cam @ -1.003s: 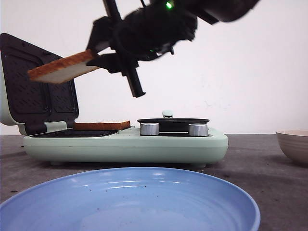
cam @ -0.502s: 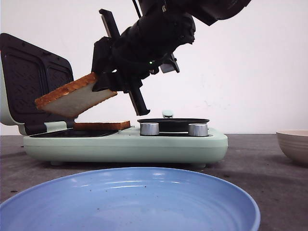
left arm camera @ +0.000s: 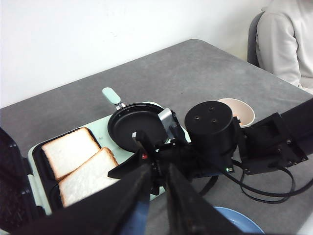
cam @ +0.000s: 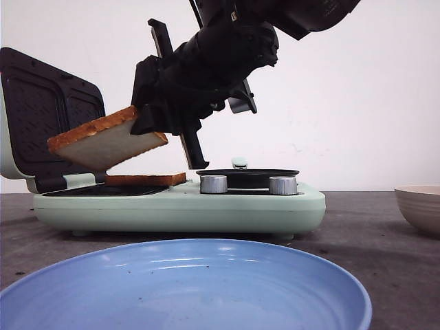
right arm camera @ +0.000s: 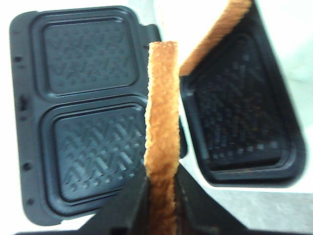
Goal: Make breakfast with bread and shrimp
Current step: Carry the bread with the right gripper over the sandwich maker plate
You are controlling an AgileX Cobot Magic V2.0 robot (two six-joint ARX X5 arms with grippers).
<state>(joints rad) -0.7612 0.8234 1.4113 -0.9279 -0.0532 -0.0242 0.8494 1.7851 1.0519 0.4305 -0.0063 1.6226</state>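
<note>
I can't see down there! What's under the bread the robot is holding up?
Below the held square white bread slice lies the mint-green sandwich maker's black plate, another slice beside. The plate directly beneath is uncovered.

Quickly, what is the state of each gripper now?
Left gripper: fingers nearly together, holding nothing.
Right gripper: closed on the bread slice.

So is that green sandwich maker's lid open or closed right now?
Open. The lid stands raised behind the base, its dark ridged plates facing out, with one bread slice lying uncovered on the lower plate.
</note>
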